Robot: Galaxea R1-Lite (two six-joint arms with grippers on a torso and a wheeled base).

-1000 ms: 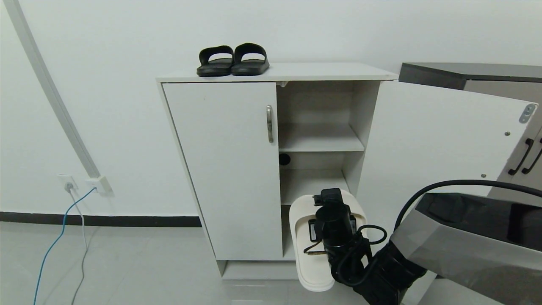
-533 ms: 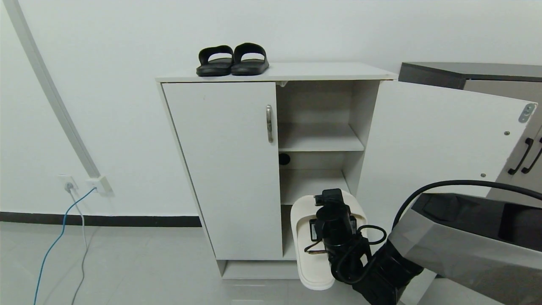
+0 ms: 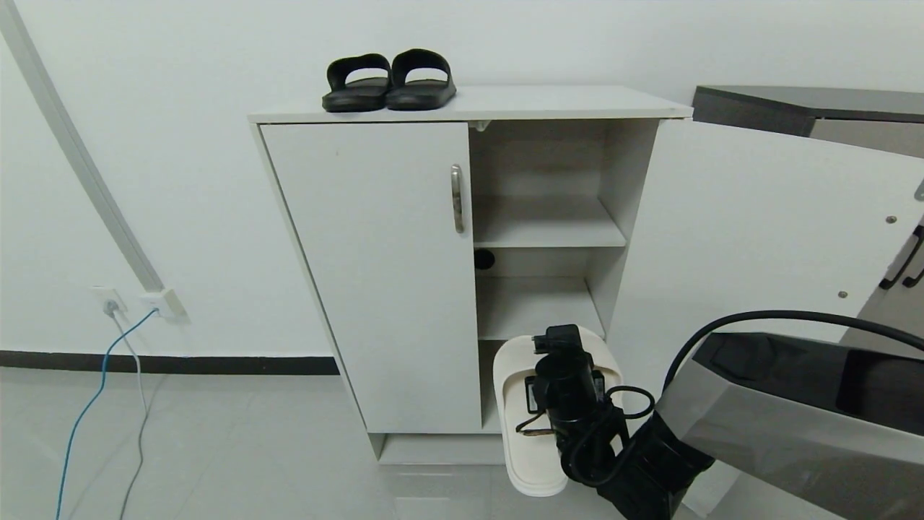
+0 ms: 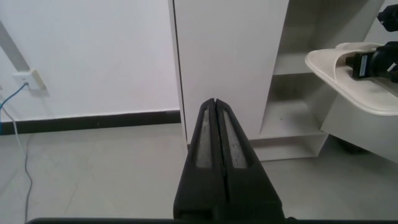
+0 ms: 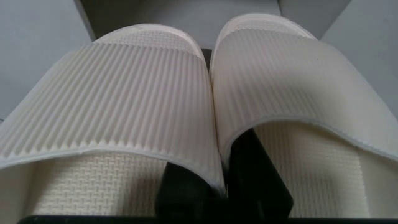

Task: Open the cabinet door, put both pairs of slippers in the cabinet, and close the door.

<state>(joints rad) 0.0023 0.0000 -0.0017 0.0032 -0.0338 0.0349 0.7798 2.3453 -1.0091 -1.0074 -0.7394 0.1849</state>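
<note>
Right gripper [image 5: 221, 183] is clamped on the pair of cream-white ribbed foam slippers [image 3: 530, 426]. Its dark fingers [image 5: 183, 190] run under the straps and pinch the two inner edges where the slippers meet, and nothing else bears them. The pair hangs side by side, toes toward the white two-door wooden cabinet [image 3: 462, 112], just in front of its open right half and low down, about level with the bottom compartment. Whether the toes have crossed the threshold cannot be told.

Above them sit the bare middle shelf [image 3: 534, 307] and upper shelf [image 3: 545, 224]. The open right door [image 3: 758, 231] stands close beside the outer slipper. The closed left door [image 3: 375, 274] flanks the other side.

A pair of black rubber slide slippers [image 3: 390, 79] waits on the cabinet top, not yet handled.

Left gripper [image 4: 214, 143] is off to the closed-door side above the grey floor [image 4: 93, 174], its fingers pressed flat together on nothing.

The likely trouble is the grip: a pinch on soft foam edges alone could let one slipper peel free if a toe catches the middle shelf's front edge. The outer sole could also brush the open door — either contact might twist the pair out of the hold.
</note>
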